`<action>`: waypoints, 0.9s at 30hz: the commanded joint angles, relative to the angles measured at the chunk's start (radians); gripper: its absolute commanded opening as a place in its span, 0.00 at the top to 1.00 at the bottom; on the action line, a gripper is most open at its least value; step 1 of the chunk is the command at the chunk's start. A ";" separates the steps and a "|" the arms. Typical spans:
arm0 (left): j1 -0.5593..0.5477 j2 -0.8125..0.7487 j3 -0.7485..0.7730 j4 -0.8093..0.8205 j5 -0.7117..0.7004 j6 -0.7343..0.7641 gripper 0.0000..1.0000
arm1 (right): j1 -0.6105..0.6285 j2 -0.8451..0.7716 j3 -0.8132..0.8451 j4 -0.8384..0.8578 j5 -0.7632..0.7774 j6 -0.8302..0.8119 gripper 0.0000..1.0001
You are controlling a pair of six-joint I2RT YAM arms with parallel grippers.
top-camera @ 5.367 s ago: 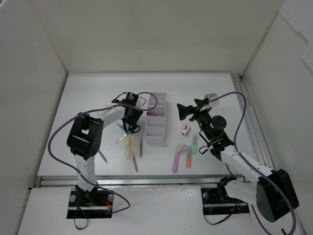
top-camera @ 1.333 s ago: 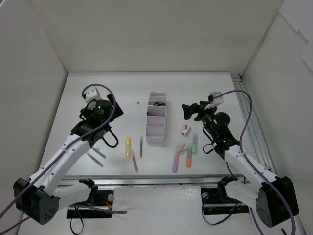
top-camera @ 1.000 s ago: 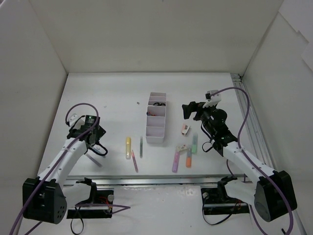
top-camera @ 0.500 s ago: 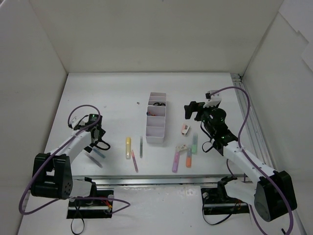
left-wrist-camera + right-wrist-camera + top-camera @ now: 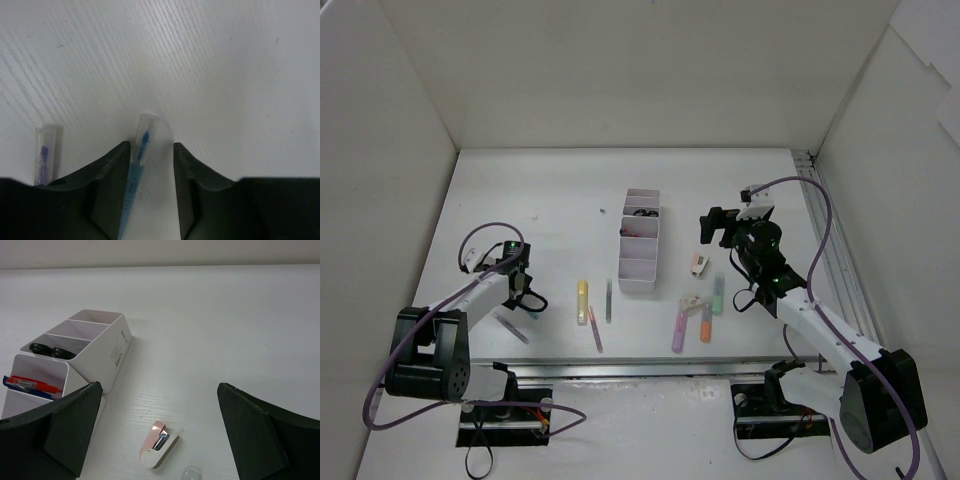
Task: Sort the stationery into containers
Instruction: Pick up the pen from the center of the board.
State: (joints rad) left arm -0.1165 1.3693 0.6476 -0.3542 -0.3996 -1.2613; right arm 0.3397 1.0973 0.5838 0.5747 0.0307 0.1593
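Observation:
My left gripper is down on the table at the front left. A blue pen lies between its fingers, against the left one, with a gap to the right one. A second pen with a purple tip lies just left of it. My right gripper hangs wide open above a small pink-white stapler, holding nothing. The white tray stands mid-table, with scissor handles and red and blue pens in its compartments.
Between the arms near the front edge lie a yellow highlighter, a dark pencil, a pink pen, purple, orange and green highlighters and a small eraser. White walls enclose the table.
My left arm swung from the tray to the front left and came down over the blue pen, its jaws narrowing around it. The right gripper barely shifted and stayed open.

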 commanded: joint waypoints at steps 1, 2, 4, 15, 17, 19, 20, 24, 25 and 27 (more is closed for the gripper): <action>-0.008 0.028 0.044 0.011 -0.010 -0.039 0.65 | -0.008 -0.027 0.054 0.056 0.031 -0.003 0.02; -0.017 0.028 0.049 0.011 -0.013 -0.039 0.75 | -0.010 -0.031 0.053 0.054 0.034 -0.004 0.02; -0.026 0.050 0.067 0.026 -0.015 -0.027 0.89 | -0.008 -0.045 0.050 0.053 0.047 -0.006 0.02; -0.196 0.056 0.245 0.121 -0.087 0.281 1.00 | -0.011 -0.089 0.030 0.051 0.067 -0.009 0.02; -0.221 0.037 0.250 0.145 -0.100 0.333 1.00 | -0.011 -0.094 0.025 0.051 0.066 -0.009 0.02; -0.253 0.005 0.247 0.207 -0.094 0.385 1.00 | -0.011 -0.100 0.024 0.051 0.063 -0.007 0.02; -0.264 -0.018 0.244 0.222 -0.093 0.425 1.00 | -0.011 -0.102 0.024 0.051 0.063 -0.009 0.02; -0.317 -0.070 0.233 0.378 -0.079 0.568 1.00 | -0.011 -0.111 0.019 0.051 0.060 -0.010 0.02; -0.339 -0.078 0.228 0.405 -0.071 0.595 1.00 | -0.008 -0.109 0.019 0.051 0.061 -0.010 0.02; -0.365 -0.104 0.215 0.494 -0.035 0.684 1.00 | -0.008 -0.109 0.019 0.051 0.063 -0.010 0.02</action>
State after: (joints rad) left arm -0.4473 1.3209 0.8536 -0.0544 -0.4484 -0.7418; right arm 0.3389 1.0122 0.5838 0.5629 0.0750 0.1562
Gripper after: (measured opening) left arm 0.085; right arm 0.979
